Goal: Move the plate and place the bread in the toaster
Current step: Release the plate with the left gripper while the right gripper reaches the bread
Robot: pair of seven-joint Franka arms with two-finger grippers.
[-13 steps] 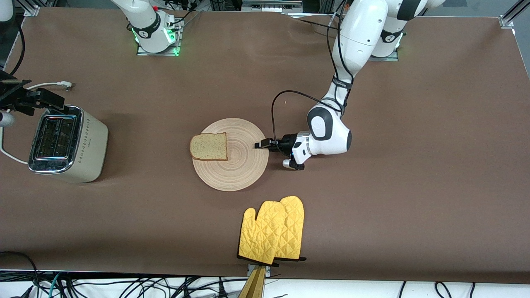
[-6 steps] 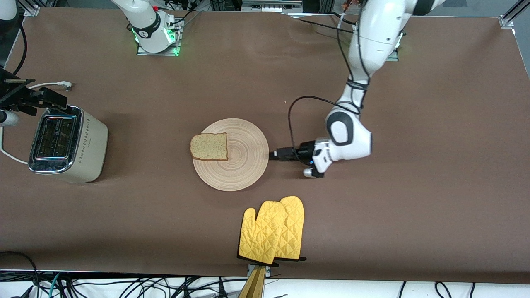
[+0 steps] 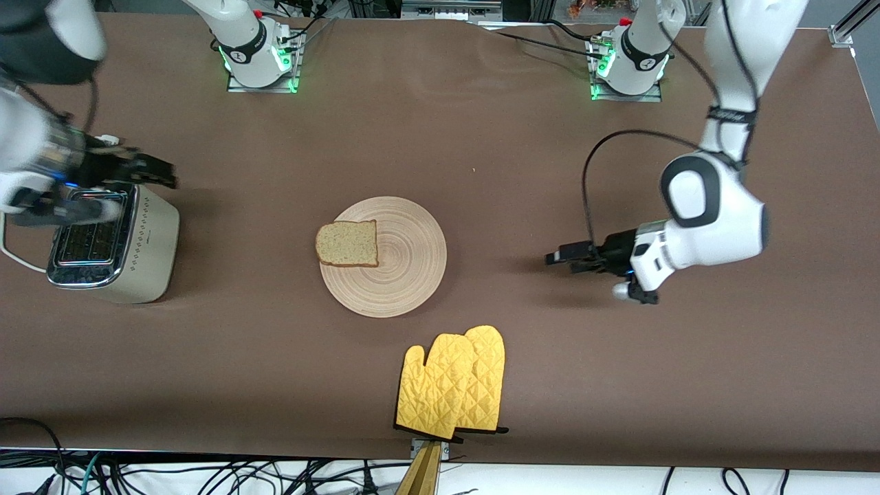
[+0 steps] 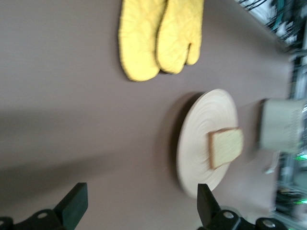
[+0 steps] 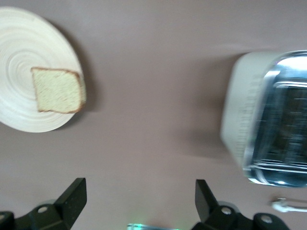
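The round wooden plate lies mid-table with the bread flat on its edge toward the right arm's end. The cream toaster stands at the right arm's end, slots up. My left gripper is open and empty, raised over bare table, well apart from the plate toward the left arm's end. Its wrist view shows the plate, bread and toaster past its gripper. My right gripper is open and empty over the toaster's farther edge. Its wrist view shows its gripper, the toaster, plate and bread.
A pair of yellow oven mitts lies near the table's front edge, nearer the camera than the plate, also in the left wrist view. The toaster's white cord ends in its plug lying on the table.
My left gripper has let go of the plate's edge and drawn away toward the left arm's end. My right arm has swung in over the toaster. Plate and bread have not moved.
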